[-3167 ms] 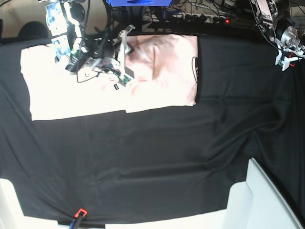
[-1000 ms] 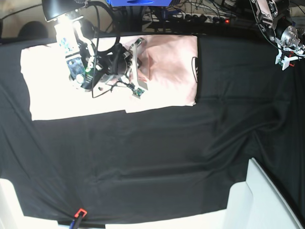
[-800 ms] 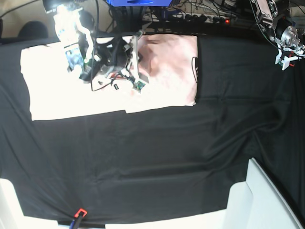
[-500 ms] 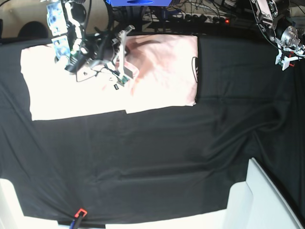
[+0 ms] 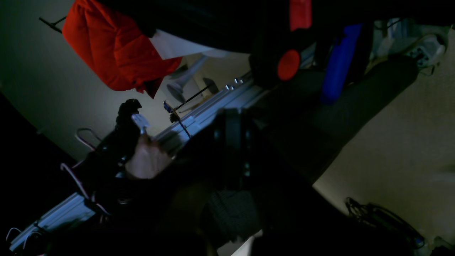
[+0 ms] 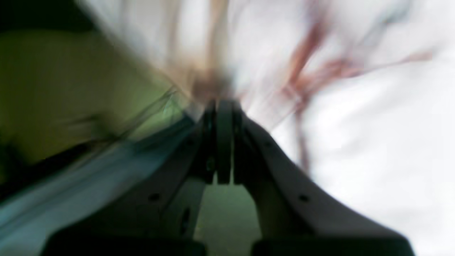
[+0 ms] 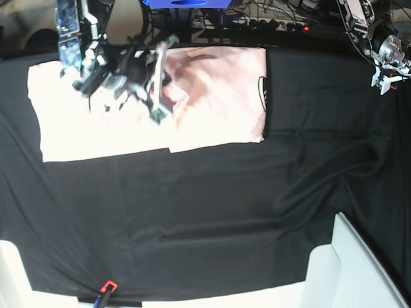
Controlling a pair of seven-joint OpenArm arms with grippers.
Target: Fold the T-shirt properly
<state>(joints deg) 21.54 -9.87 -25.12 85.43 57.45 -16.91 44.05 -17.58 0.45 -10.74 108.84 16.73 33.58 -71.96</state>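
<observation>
The pale pink T-shirt (image 7: 218,96) lies flat on the far left part of the black table cloth (image 7: 205,212), with a sliver of black print at its right edge. My right gripper (image 7: 170,95) hovers over the shirt's middle. In the blurred right wrist view the right gripper (image 6: 220,103) has its jaws pressed together on a pinch of the T-shirt (image 6: 355,142), and creases radiate from the tips. A raised ridge of cloth shows beside it in the base view. My left gripper (image 7: 385,80) hangs shut and empty at the far right corner, well off the shirt.
A white box (image 7: 359,269) stands at the near right corner. A red-tipped tool (image 7: 106,287) lies at the near edge. Cables and a blue object (image 7: 186,3) line the far edge. The left wrist view shows a dark room with a red cloth (image 5: 117,46).
My right arm has risen a little, and its gripper has closed on the shirt. The left arm has not moved.
</observation>
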